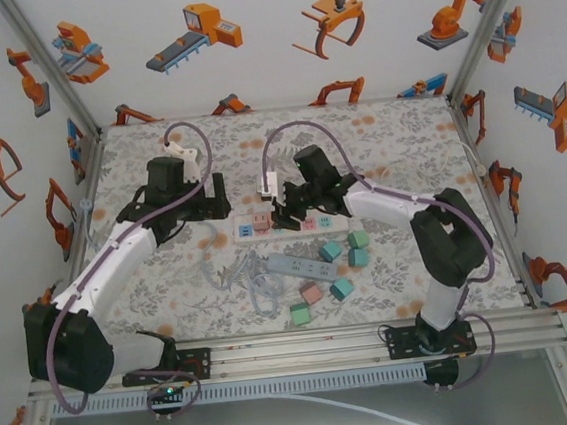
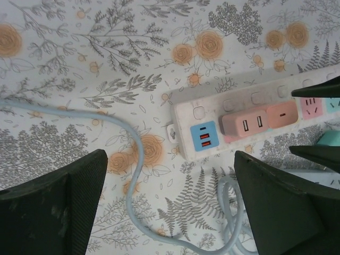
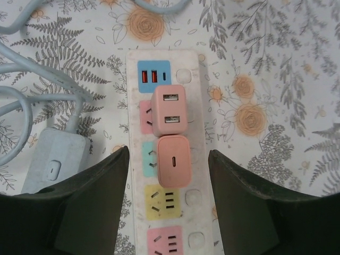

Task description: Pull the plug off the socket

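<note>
Plug (image 3: 174,161): a pink single-port block, seated in the white power strip (image 3: 195,106) near the middle of the bench (image 1: 407,140), just beside a two-port pink adapter (image 3: 169,112). Its ported face was turned upward, so the withdrawal axis was judged to run straight up, away from the strip. The long axis of that face was laid along the strip's length. The right claw (image 3: 169,207) was set above the strip with jaws parted, one finger to each long side of the block and nothing gripped. This stance was judged suited to closing across the narrow width. The left claw (image 2: 170,212) was held wide open and empty over the pale cable (image 2: 133,154) at the strip's USB end, presumably so that the strip could be pinned down during the pull.
</note>
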Robot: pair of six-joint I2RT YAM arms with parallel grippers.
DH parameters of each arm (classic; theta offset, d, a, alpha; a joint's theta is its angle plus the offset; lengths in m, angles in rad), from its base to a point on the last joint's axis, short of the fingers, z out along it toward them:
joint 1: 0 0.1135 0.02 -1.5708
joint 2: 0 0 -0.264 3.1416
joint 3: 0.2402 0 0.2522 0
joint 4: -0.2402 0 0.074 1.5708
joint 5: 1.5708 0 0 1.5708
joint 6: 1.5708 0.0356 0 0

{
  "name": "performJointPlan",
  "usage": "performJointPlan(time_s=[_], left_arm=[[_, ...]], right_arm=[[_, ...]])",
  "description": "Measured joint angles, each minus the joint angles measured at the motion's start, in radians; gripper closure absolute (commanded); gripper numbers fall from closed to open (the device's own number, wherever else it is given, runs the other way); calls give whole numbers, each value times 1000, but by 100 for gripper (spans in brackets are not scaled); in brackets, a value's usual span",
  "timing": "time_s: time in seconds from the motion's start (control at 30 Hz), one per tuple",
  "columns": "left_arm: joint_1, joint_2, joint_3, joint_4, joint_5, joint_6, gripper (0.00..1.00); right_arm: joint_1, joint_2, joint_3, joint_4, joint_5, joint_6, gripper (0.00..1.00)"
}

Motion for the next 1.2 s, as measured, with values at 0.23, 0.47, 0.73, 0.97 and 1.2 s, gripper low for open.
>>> performJointPlan(time_s=[0.23, 0.47, 0.73, 0.97, 1.2], left_arm=[[19, 171, 83, -81, 41, -103, 24], [21, 287, 101, -126, 58, -177, 30], [-12, 372, 117, -152, 67, -200, 33], [-61, 452, 167, -211, 16, -198, 36], [-71, 475, 202, -248, -6, -197, 38]], right_arm=[[1, 76, 34, -44, 25, 5, 49], [2, 109, 47, -52, 31, 6, 61], [2, 119, 55, -52, 30, -1, 68], [2, 121, 72, -83, 21, -2, 70], [2, 121, 85, -103, -7, 0, 70]])
